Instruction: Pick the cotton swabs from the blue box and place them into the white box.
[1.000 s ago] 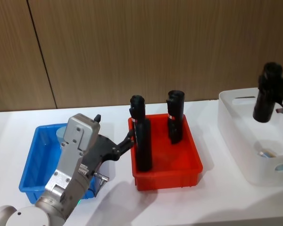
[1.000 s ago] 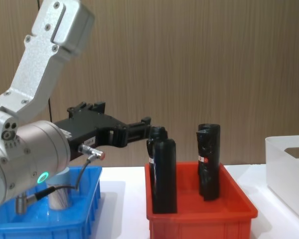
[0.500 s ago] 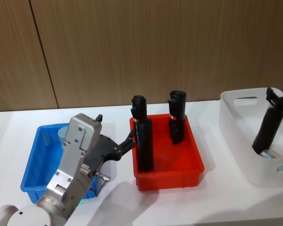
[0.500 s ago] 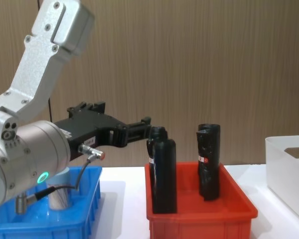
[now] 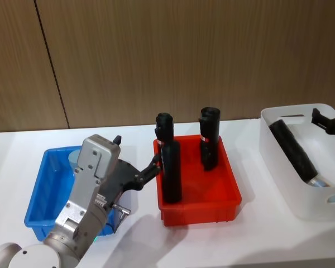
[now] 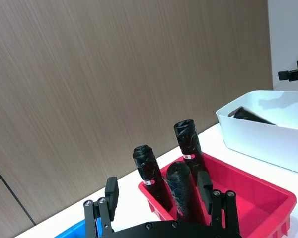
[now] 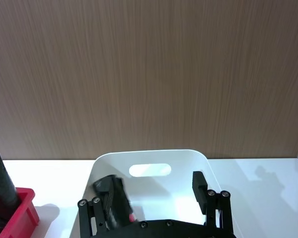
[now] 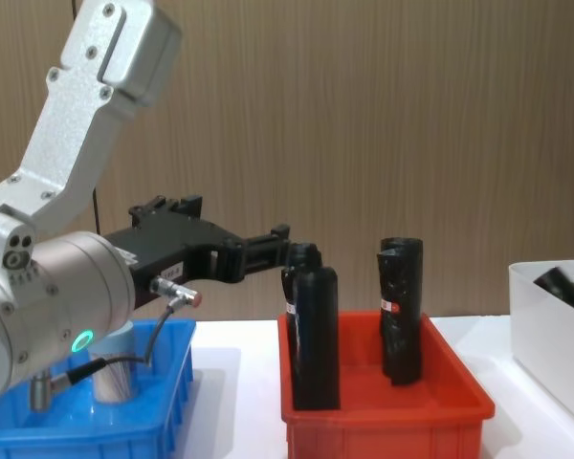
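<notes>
lab bench: white table (image 5: 268, 240), wood-panel wall (image 5: 156, 56).

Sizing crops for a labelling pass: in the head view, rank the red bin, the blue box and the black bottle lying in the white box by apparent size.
1. Red bin
2. Blue box, partly hidden by the left arm, so unsure against the red bin
3. Black bottle lying in the white box

White table (image 5: 268, 234), blue box (image 5: 36, 206), red bin (image 5: 198, 209), white box (image 5: 285, 184)
</notes>
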`<action>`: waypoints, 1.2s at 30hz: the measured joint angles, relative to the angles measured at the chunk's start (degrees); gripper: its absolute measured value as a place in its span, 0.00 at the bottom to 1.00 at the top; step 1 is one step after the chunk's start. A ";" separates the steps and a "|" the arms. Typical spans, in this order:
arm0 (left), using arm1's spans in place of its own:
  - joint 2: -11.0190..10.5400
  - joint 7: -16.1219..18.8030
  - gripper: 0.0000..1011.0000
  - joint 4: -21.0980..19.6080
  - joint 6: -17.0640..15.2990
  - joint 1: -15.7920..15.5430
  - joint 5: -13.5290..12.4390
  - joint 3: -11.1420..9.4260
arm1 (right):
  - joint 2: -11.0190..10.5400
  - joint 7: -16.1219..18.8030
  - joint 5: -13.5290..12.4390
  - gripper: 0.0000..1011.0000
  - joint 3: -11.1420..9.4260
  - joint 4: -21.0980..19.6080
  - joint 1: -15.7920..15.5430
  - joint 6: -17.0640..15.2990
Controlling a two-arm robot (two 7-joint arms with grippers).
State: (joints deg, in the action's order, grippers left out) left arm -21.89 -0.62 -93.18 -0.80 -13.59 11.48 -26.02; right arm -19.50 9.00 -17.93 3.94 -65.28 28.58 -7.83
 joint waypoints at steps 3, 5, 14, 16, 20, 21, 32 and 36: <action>0.00 0.00 0.99 0.00 0.00 0.00 0.00 0.00 | 0.00 0.00 0.00 0.99 -0.07 0.06 0.00 0.25; 0.00 0.00 0.99 0.00 0.00 0.00 0.00 0.00 | 0.00 0.00 0.00 0.99 -0.09 0.06 -0.04 0.34; 0.00 0.00 0.99 0.00 0.00 0.00 0.00 0.00 | -0.03 0.04 -0.02 0.99 -0.17 -0.01 -0.23 0.59; 0.00 0.00 0.99 0.00 0.00 0.00 0.00 0.00 | -0.04 0.05 -0.03 0.99 -0.19 -0.03 -0.26 0.62; 0.00 0.00 0.99 0.00 0.00 0.00 0.00 0.00 | -0.06 0.07 -0.05 0.99 -0.21 -0.04 -0.30 0.68; 0.00 0.00 0.99 0.00 0.00 0.00 0.00 0.00 | -0.06 0.07 -0.06 0.99 -0.22 -0.05 -0.30 0.68; 0.00 0.00 0.99 0.00 0.00 0.00 0.00 0.00 | -0.06 0.12 -0.09 0.99 -0.26 -0.11 -0.35 0.77; 0.00 0.00 0.99 0.00 0.00 0.00 0.00 0.00 | -0.06 0.15 -0.09 0.99 -0.26 -0.12 -0.37 0.79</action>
State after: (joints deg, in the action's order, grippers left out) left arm -21.89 -0.62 -93.18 -0.80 -13.59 11.48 -26.02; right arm -19.56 9.14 -18.02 3.68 -65.40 28.21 -7.05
